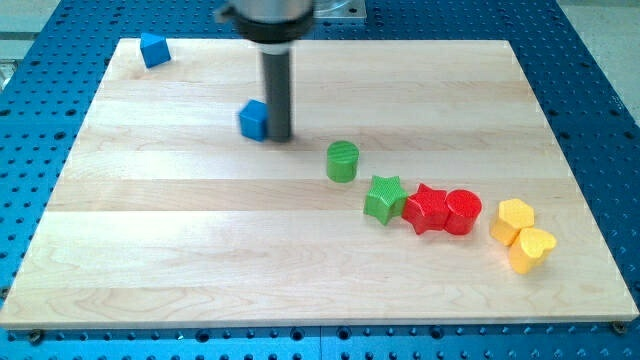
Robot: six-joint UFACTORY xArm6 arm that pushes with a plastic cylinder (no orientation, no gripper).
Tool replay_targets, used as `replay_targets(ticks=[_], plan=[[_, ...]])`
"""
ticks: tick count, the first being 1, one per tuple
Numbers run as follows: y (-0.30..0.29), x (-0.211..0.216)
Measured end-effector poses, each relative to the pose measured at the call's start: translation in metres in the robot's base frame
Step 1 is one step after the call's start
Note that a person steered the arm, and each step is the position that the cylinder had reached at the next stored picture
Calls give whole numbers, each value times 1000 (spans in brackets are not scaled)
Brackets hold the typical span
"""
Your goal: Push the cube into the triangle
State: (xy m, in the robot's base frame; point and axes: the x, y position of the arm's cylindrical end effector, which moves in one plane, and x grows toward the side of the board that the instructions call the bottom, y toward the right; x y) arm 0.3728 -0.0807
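Observation:
A blue cube [254,120] sits on the wooden board [180,230] in the upper middle-left. My tip [279,137] stands right against the cube's right side, touching or nearly touching it. A blue triangle block [153,49] lies near the board's top left corner, well up and to the left of the cube.
A green cylinder [342,161] stands right of my tip. Lower right lie a green star [383,198], a red star [427,209], a red cylinder [462,211], a yellow hexagon-like block [515,218] and a yellow heart [531,249].

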Motion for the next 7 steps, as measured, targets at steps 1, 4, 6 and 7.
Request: replay_targets(ticks=[1,4,6,7], plan=[[-49,-7],[-51,-64],[-27,-21],[-81,-22]])
